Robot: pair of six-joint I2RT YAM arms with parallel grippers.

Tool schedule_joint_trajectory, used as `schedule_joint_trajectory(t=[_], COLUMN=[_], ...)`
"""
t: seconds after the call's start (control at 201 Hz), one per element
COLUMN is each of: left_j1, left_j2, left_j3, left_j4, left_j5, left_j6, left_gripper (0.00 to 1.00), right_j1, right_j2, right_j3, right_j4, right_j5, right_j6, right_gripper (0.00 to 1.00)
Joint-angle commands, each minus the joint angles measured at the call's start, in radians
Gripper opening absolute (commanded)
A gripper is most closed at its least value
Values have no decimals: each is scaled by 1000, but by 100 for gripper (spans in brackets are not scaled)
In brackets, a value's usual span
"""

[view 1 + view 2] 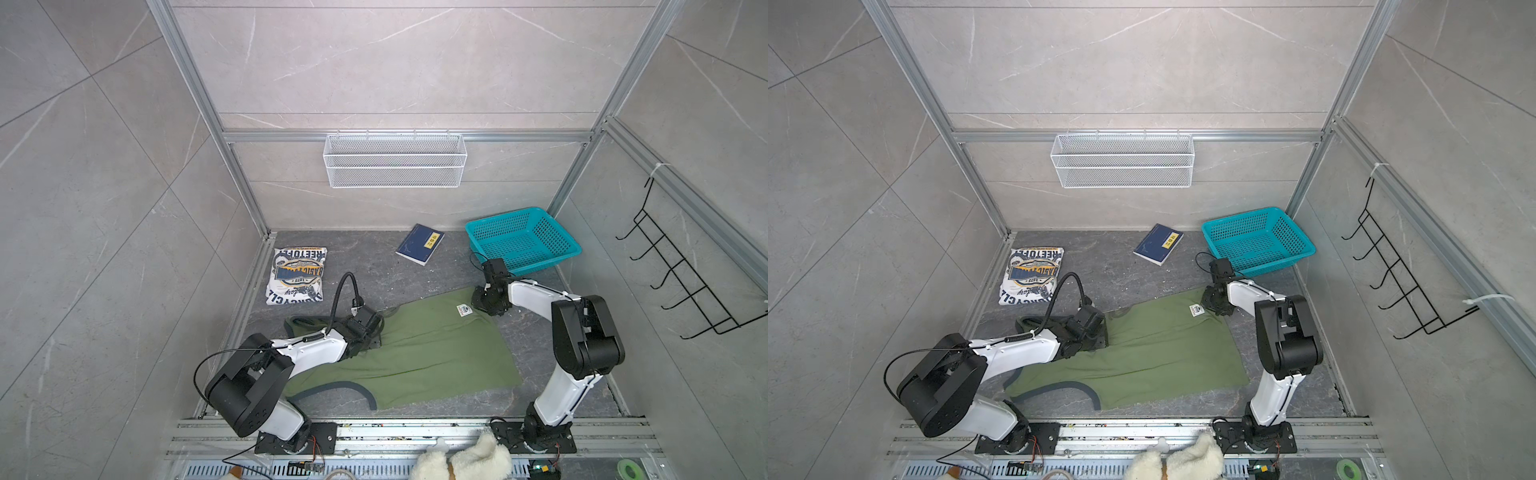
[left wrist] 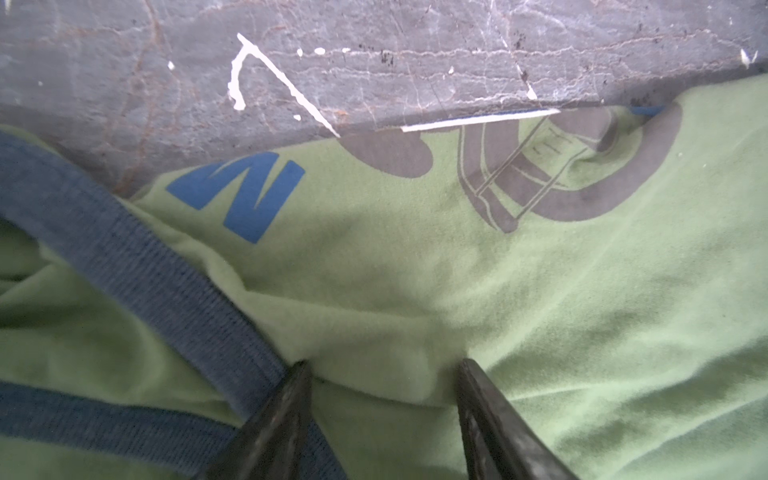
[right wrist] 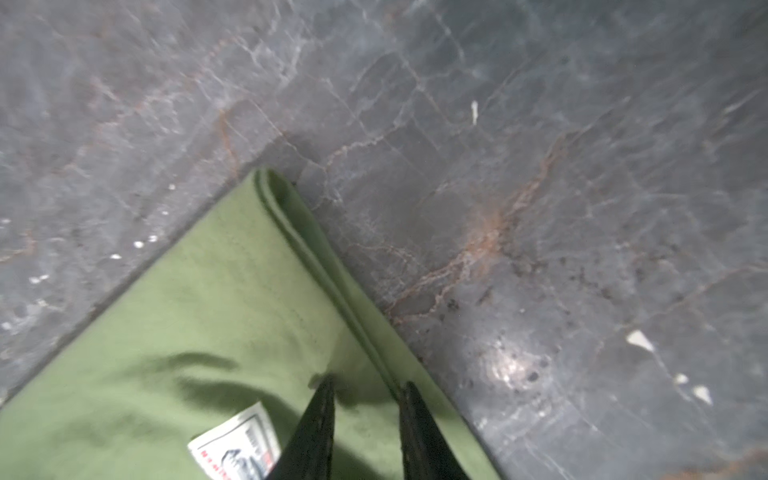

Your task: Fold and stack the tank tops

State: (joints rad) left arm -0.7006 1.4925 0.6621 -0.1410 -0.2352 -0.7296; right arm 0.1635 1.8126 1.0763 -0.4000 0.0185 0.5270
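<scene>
Jaws of the left gripper (image 2: 384,368) stood released, tips on the olive green tank top (image 1: 428,353) beside its navy trim (image 2: 166,282). The top lay spread across the near middle. The right gripper (image 3: 368,384) straddled its far-right hem, narrowly parted, not clenched. The folded white tank top (image 1: 297,276) sat far left.

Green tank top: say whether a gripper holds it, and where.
Nothing looks held. The right gripper straddles the green tank top at a hem corner; the left gripper, fingers apart, rests beside its navy strap.
</scene>
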Motion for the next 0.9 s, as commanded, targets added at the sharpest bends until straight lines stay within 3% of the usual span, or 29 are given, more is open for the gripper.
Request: schedule_joint_trajectory(t=[0.0,0.144,0.254,0.632,0.746,0.891], left_j1=[16,15,16,16,15,15], left_j2=[13,2,-9,-20,-15,-15], left_j3=[-18,-25,-24,-32,-33,-32], left_j4=[-93,-100,-118,-126,-123,-115], left_j5=[-28,-23,-29,-31,-27,-5], left_j6=[1,-3,2,-5,-6,-7], left_gripper=[60,60,60,61,61,61], right_j1=[0,0,2,31,34,38], right_j2=[32,30,25,-19,-3,-7], right_j3=[23,24,27,69,89,119], right_j4=[-30,-30,-32,-102,-104,-132], right_j5=[15,9,0,173,152,218], right_j6=[-4,-6,-10,-39,-41,-50], right_gripper=[31,32,19,0,0,0])
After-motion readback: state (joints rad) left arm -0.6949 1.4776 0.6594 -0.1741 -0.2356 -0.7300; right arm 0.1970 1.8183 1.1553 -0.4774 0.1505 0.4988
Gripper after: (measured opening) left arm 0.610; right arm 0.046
